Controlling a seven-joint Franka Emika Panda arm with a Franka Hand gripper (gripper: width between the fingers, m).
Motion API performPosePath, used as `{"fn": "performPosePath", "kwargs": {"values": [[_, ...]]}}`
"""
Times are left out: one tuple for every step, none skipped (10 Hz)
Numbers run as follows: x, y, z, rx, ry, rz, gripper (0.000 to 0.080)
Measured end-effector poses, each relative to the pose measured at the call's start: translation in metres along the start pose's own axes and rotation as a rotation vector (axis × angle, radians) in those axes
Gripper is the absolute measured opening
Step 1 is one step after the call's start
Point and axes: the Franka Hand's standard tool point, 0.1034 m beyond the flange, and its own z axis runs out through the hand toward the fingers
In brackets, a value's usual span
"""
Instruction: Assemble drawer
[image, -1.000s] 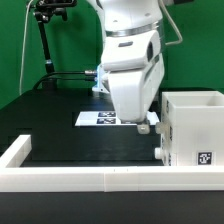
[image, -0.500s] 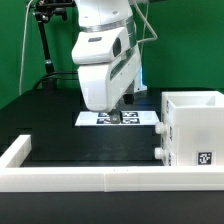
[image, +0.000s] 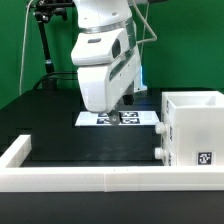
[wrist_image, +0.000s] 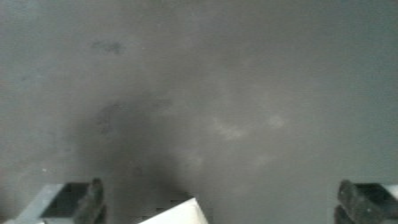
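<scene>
The white boxy housing (image: 192, 128) of the drawer stands on the black table at the exterior view's right. It has a square tag on its front and a small white knob (image: 160, 152) low on its side. No loose tray shows. My gripper (image: 114, 116) hangs over the bare table in front of the marker board (image: 130, 117), to the exterior view's left of the housing and apart from it. In the wrist view my gripper (wrist_image: 219, 202) has its fingers (wrist_image: 75, 198) wide apart with nothing between them. Below it are the dark table and a white corner of the marker board (wrist_image: 178, 213).
A low white border wall (image: 90, 179) runs along the front and up the exterior view's left side. A black stand with cables (image: 45, 50) rises at the back left before a green backdrop. Bare black table (image: 90, 145) lies between the wall and the marker board.
The arm has swung from right beside the housing toward the exterior view's left, over the bare table in front of the marker board. It has held still for the last half second.
</scene>
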Motion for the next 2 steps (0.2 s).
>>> {"fn": "performPosePath", "kwargs": {"values": [[-0.0001,-0.0001,0.0002,0.0,0.0,0.0,0.0649],[-0.0002,-0.0001,0.0003,0.001,0.0,0.0,0.0649]]}}
